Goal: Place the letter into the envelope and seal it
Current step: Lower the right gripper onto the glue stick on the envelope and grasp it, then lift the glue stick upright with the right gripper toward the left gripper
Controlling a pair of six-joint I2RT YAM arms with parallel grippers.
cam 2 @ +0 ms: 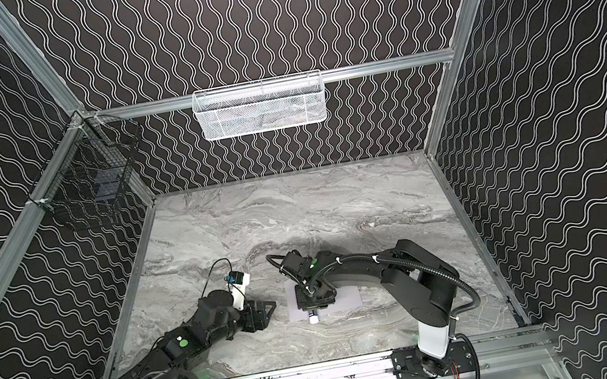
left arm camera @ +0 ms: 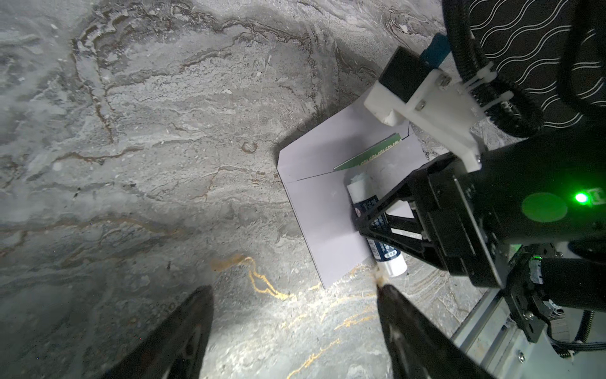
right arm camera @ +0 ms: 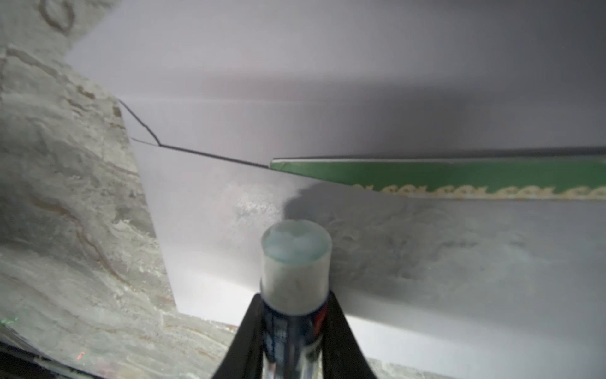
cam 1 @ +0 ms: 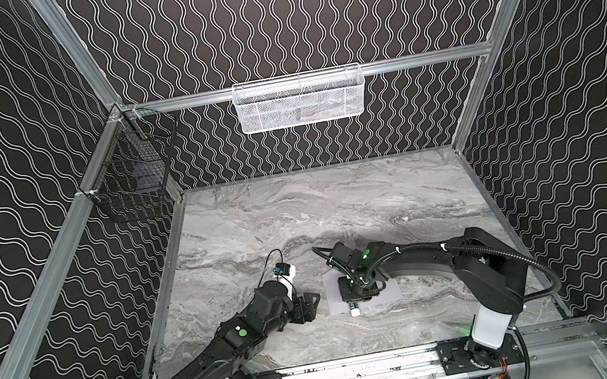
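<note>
Right arm point(cam 1: 424, 262) reaches in from the right, forearm low over the marble table point(cam 1: 298, 216), wrist folded down above the envelope point(cam 1: 391, 291). Left arm point(cam 1: 205, 359) lies stretched low from the near left corner, ending just left of the envelope.

On the walls I see a white mesh basket point(cam 1: 299, 100) and a black wire basket point(cam 1: 130, 174), both well apart from the work.

Envelope lies flat, flap open point(left arm camera: 324, 223). The letter point(left arm camera: 367, 156) sits inside the pocket, with only a strip of green border showing at the mouth.

Right gripper point(right arm camera: 295, 295): jaws pressed on the sides of an uncapped glue stick point(right arm camera: 296, 259), glue end over the envelope's face near the letter's edge; I cannot tell whether it touches. The right wrist covers much of the envelope in both top views.

Left gripper point(left arm camera: 293, 287): jaws wide apart, empty, over bare table.
</note>
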